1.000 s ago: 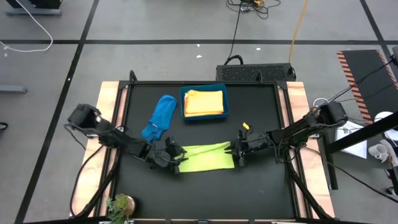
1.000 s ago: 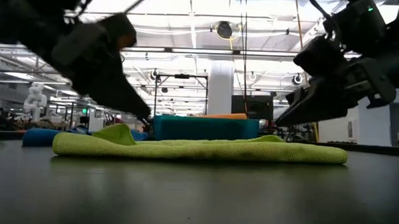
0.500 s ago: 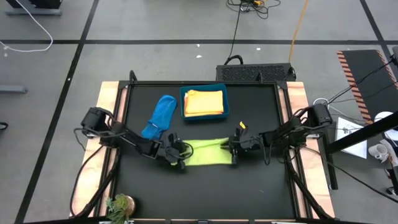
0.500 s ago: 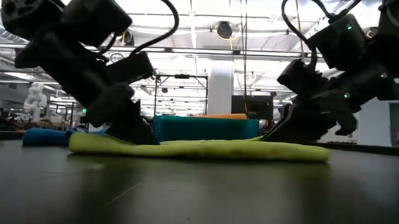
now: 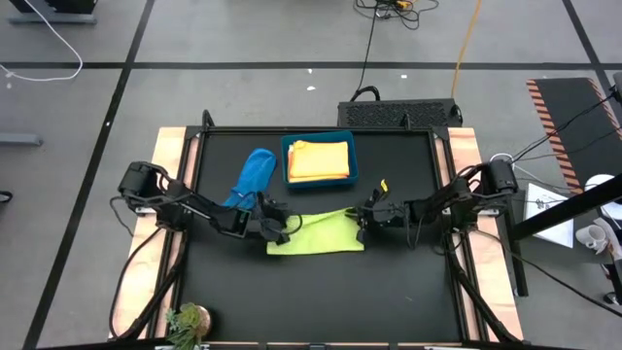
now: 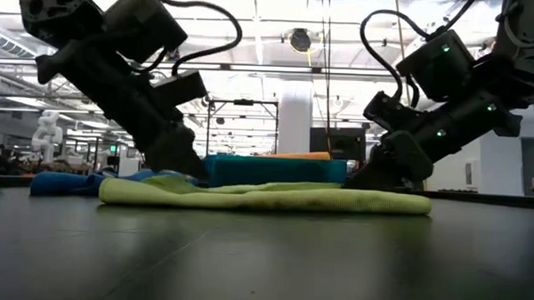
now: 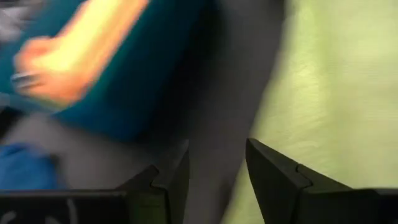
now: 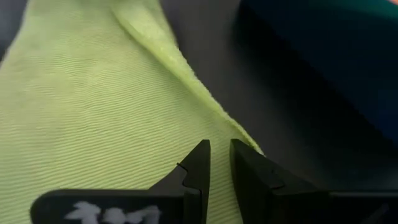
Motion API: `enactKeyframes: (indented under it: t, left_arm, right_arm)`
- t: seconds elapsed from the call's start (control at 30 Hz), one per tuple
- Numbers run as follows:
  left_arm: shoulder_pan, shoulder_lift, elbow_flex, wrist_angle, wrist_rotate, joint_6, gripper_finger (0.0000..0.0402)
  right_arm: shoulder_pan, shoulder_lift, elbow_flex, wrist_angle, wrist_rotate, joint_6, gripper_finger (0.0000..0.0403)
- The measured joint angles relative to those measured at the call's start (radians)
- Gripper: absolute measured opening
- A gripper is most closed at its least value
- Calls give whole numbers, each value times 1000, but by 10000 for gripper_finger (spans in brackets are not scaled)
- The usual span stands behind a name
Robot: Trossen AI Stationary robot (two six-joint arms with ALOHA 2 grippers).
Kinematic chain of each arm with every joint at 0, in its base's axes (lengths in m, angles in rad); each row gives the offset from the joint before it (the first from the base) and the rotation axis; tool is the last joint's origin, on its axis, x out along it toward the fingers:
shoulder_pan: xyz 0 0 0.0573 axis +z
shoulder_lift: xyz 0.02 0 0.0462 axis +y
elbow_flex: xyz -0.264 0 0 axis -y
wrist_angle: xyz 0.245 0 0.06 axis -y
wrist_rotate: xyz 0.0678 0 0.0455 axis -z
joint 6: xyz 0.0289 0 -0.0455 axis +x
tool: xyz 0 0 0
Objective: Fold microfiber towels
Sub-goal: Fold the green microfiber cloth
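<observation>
At the centre of the high view, just below the teal bin point(image 5: 319, 160), the green towel point(image 5: 317, 233) lies folded flat on the black tabletop point(image 5: 408, 282), with an end effector at each upper corner. The left end effector point(image 5: 276, 226) sits at the towel's upper-left corner; its wrist view shows the fingers a modest gap apart with dark tabletop between them and the cloth beside one finger, so it seems to hold nothing. The right end effector point(image 5: 367, 216) is at the upper-right corner, fingers drawn narrow at the folded edge; whether cloth is pinched there I cannot tell.

My worry is the fold itself. If one side lets go late or drags as it lifts away, the top layer could peel back or skew, since soft cloth follows whatever snags it. The bin stands near, so a careless retreat might nudge it.

The green towel is fine-ribbed, plush and limp, a low rounded slab in the low view. The blue towel point(image 5: 251, 181) lies crumpled at upper left of the tabletop. Orange and yellow towels point(image 5: 318, 160) rest stacked in the rigid, rectangular bin.
</observation>
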Motion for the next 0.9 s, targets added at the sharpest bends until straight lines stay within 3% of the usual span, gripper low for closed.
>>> enactKeyframes:
  t: [0.13,0.57,0.73,0.9]
  left_arm:
    - [31,-12,0,-38,-101,-12,159]
    - [-45,-84,26,-33,131,13,159]
    - [-66,-77,25,-52,124,39,159]
    - [-38,-66,25,-183,75,-23,159]
  right_arm:
    - [-32,0,0,0,28,8,55]
    - [-61,-4,-1,-15,50,46,55]
    - [-61,-4,-1,-8,48,46,55]
    - [-61,-4,-1,-15,48,46,55]
